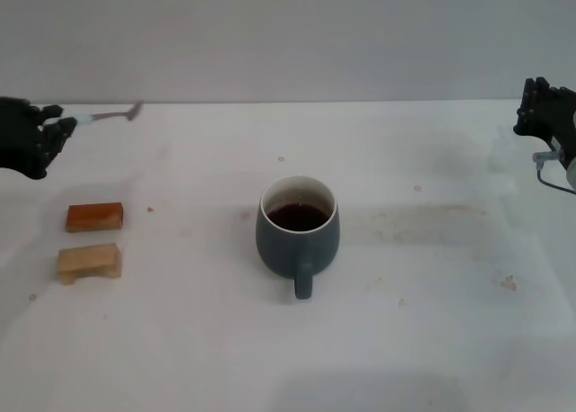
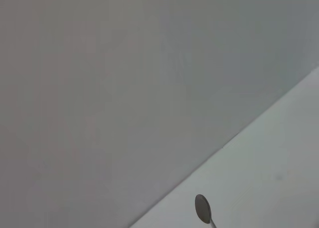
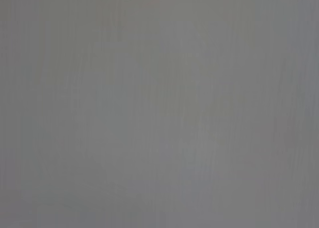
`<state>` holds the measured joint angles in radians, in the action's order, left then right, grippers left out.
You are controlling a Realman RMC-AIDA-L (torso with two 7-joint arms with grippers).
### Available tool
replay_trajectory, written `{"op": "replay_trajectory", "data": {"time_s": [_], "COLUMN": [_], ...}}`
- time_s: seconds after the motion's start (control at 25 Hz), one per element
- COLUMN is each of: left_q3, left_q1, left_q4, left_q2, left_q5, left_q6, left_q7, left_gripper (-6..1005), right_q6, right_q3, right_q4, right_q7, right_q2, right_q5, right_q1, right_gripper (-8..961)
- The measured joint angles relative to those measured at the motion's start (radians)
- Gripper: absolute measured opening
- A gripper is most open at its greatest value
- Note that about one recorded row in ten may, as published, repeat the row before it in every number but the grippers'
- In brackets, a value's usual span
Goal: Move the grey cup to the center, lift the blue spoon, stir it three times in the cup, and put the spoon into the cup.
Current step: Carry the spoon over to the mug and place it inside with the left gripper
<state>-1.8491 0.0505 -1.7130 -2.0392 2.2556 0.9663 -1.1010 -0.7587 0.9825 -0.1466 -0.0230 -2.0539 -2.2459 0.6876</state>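
Note:
The grey cup (image 1: 298,231) stands upright in the middle of the white table with dark brown liquid inside and its handle toward me. My left gripper (image 1: 56,133) is at the far left, raised above the table, shut on the blue spoon (image 1: 106,117). The spoon points to the right with its metal bowl away from the gripper. The spoon's bowl also shows in the left wrist view (image 2: 202,208). My right gripper (image 1: 538,106) is parked at the far right edge, away from the cup. The right wrist view shows only a blank grey surface.
Two small wooden blocks lie at the left of the table, a darker one (image 1: 94,217) and a paler one (image 1: 89,263) nearer me. The table's back edge (image 1: 315,103) meets a plain grey wall.

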Motion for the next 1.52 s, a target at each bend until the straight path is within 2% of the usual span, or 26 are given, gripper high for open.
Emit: {"op": "replay_trajectory", "data": {"time_s": [0.04,0.08,0.24,0.4,0.48,0.56,0.68,0.76,0.84,0.88,0.92,1.0,1.04,1.24,1.28,1.32,1.48,1.52], "left_q3": [-0.065,-0.065,-0.222,-0.278,-0.359,-0.369,-0.363,-0.362,-0.362,-0.362,-0.354,-0.331,-0.302,-0.238,-0.238,-0.171,-0.154,-0.119], "left_q1": [0.018,0.018,0.096,0.124,0.180,0.198,0.233,0.247,0.247,0.247,0.293,0.305,0.315,0.333,0.333,0.369,0.378,0.410], "left_q4": [-0.017,-0.017,-0.060,-0.082,-0.110,-0.119,-0.125,-0.126,-0.126,-0.126,-0.126,-0.125,-0.123,-0.108,-0.108,-0.068,-0.055,-0.016], "left_q2": [0.000,0.000,-0.014,-0.013,-0.014,-0.015,-0.015,-0.015,-0.015,-0.015,-0.016,-0.017,-0.017,-0.016,-0.016,-0.018,-0.018,-0.018], "left_q5": [-0.074,-0.074,-0.143,-0.161,-0.181,-0.187,-0.188,-0.185,-0.185,-0.185,-0.179,-0.178,-0.177,-0.169,-0.169,-0.127,-0.117,-0.084], "left_q6": [0.110,0.110,0.390,0.471,0.600,0.635,0.686,0.703,0.703,0.703,0.760,0.774,0.778,0.775,0.775,0.742,0.726,0.697], "left_q7": [-0.027,-0.027,-0.020,0.001,0.034,0.036,0.043,0.045,0.045,0.045,0.056,0.067,0.075,0.086,0.086,0.094,0.095,0.096], "left_gripper": [186,186,187,188,189,189,190,190,190,191,191,191,191,192,193,193,194,194], "right_q6": [0.001,0.001,0.002,0.003,0.003,0.003,-0.008,-0.018,-0.044,-0.044,-0.053,-0.070,-0.070,-0.074,-0.075,-0.077,-0.101,-0.105], "right_q3": [-0.001,-0.001,-0.002,-0.004,-0.005,-0.005,0.008,0.048,0.139,0.139,0.171,0.265,0.265,0.380,0.388,0.391,0.377,0.373], "right_q4": [0.000,-0.001,-0.005,-0.008,-0.008,-0.007,0.002,-0.002,-0.033,-0.033,-0.050,-0.136,-0.136,-0.379,-0.425,-0.458,-0.542,-0.551], "right_q7": [0.000,0.000,0.000,0.000,0.000,0.000,0.031,0.090,0.202,0.202,0.234,0.345,0.345,0.553,0.580,0.591,0.597,0.597], "right_q2": [0.000,0.000,0.000,0.000,0.000,-0.001,-0.001,-0.001,-0.001,-0.001,-0.001,-0.001,-0.001,-0.014,-0.018,-0.019,-0.021,-0.022], "right_q5": [0.000,0.000,0.000,0.000,0.000,0.000,0.003,0.007,0.008,0.008,0.008,0.008,0.008,0.004,0.003,0.003,0.000,-0.001], "right_q1": [0.000,0.001,0.002,0.001,0.001,-0.001,-0.008,-0.019,-0.052,-0.052,-0.067,-0.134,-0.134,-0.300,-0.337,-0.363,-0.445,-0.457], "right_gripper": [74,73,73,73,73,74,74,74,74,74,74,73,73,73,74,74,74,74]}}
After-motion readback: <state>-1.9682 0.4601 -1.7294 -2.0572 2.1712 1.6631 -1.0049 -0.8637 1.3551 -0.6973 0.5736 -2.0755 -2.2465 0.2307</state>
